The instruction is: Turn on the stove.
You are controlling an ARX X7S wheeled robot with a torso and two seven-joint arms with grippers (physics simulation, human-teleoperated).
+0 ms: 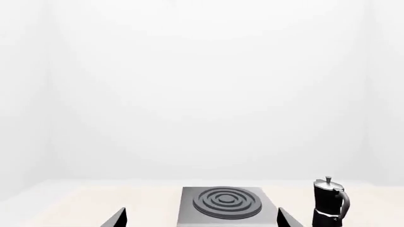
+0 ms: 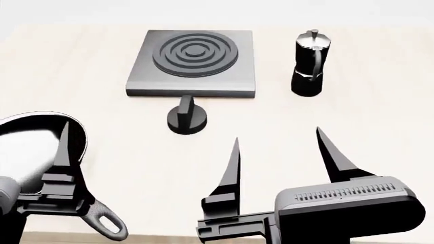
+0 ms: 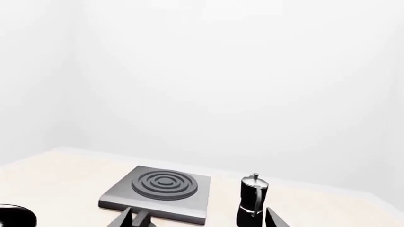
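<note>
No brand, label or lettering is showing on anything in any view.

In the left wrist view, the stove [image 1: 222,206] is sitting on the pale table [image 1: 75,203], its ring burner [image 1: 227,202] facing up. The moka pot [image 1: 330,202] is standing upright beside the plate, apart from it. The two dark fingertips [image 1: 117,218] of the left gripper [image 1: 200,220] are just peeking into the picture, spread wide, with the stove lying ahead between them.

In the head view, the stove [image 2: 192,63] is lying at the far middle of the table [image 2: 379,117], and its round black knob [image 2: 186,118] (ridge upright) is sitting just in front of the plate's near edge. The moka pot [image 2: 308,63] is standing to the plate's right. The right gripper [image 2: 285,147] is hovering with its jaws spread and nothing between them, nearer the robot than the knob and to its right, well apart from it. The left gripper is only partly showing at the left edge, one finger [image 2: 62,152] over the frying pan [image 2: 34,147], so here I cannot tell how its jaws stand.

In the right wrist view, the stove [image 3: 158,194] and moka pot [image 3: 252,201] are lying ahead of the right gripper [image 3: 198,220], whose fingertips [image 3: 275,218] are standing apart; the knob [image 3: 144,220] is showing between them, and the frying pan's rim [image 3: 16,216] is peeking in at the edge
</note>
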